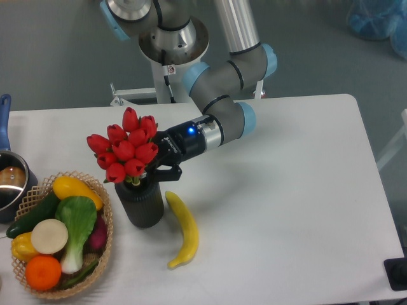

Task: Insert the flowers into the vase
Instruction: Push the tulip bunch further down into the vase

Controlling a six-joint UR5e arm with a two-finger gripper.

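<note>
White tabletop against grey floor, fixed cam looking down at an angle. At centre-left the flowers [127, 147], a tight bunch of glossy red tulip buds, sit directly above the vase [141, 202], a matte black ribbed cylinder standing upright on the table [286, 190]. Green stem ends show right at the vase mouth, so the stems look to be entering or just inside the opening; how deep they go can't be told, since the buds hide most of the mouth. Bunch leans a bit up-left rather than straight. The gripper [160, 160] comes in from the right, roughly horizontal, w/ its dark fingers closing around the lower part of the bunch just under the buds; jaws look narrow & clamped on the stems, tho the exact contact is partly hidden behind the blooms. Progress, as a judgement: most of the job is done, i.e. bunch lifted, carried, lined up over the mouth. Left to do: seat the stems fully, let go, pull the arm back w/o tipping the vase. Further out: a yellow banana [182, 229] lies on the table just right of the vase, near its base, possibly touching. Left of the vase, a woven basket [106, 236] holds veg & fruit: green leafy piece, yellow items, an orange, a pale round disc. At far left edge a metal pot [9, 184] w/ a blue handle is partly cut off by the frame.
</note>
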